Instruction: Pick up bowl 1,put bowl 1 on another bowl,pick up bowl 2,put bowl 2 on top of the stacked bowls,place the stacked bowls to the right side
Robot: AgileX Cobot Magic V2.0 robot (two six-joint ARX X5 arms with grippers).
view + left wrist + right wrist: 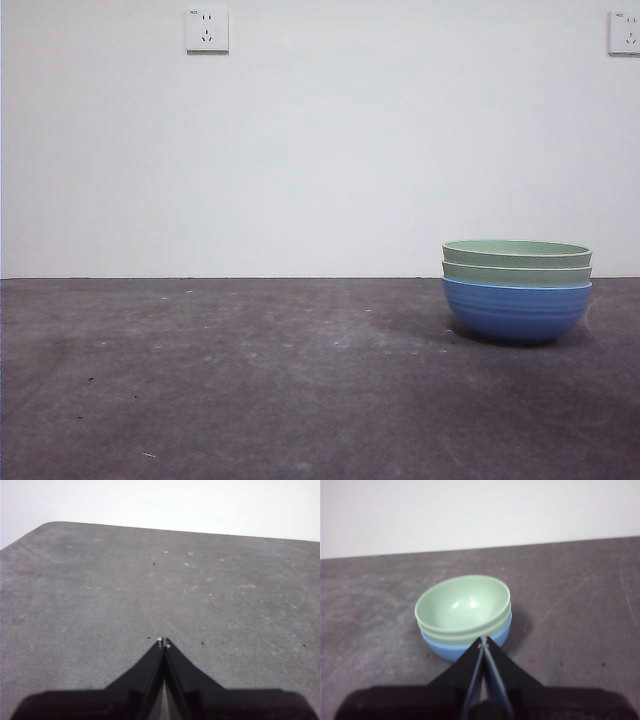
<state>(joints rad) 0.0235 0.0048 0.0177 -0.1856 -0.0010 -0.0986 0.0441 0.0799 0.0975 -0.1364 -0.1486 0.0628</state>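
Note:
The stacked bowls stand on the right part of the dark table: a blue ribbed bowl (516, 312) as base, with two pale green bowls (517, 262) nested in it, rims showing. The right wrist view shows the stack from above, top green bowl (464, 603) over the blue bowl (445, 650). My right gripper (483, 641) is shut and empty, its tips just short of the stack, apart from it. My left gripper (163, 642) is shut over bare table, away from the bowls. Neither gripper shows in the front view.
The grey table (220, 380) stretches to the left of the stack. A white wall stands behind, with a socket (207, 30) high up and another (625, 32) at the top right corner. The table's rounded far corner (47, 525) shows in the left wrist view.

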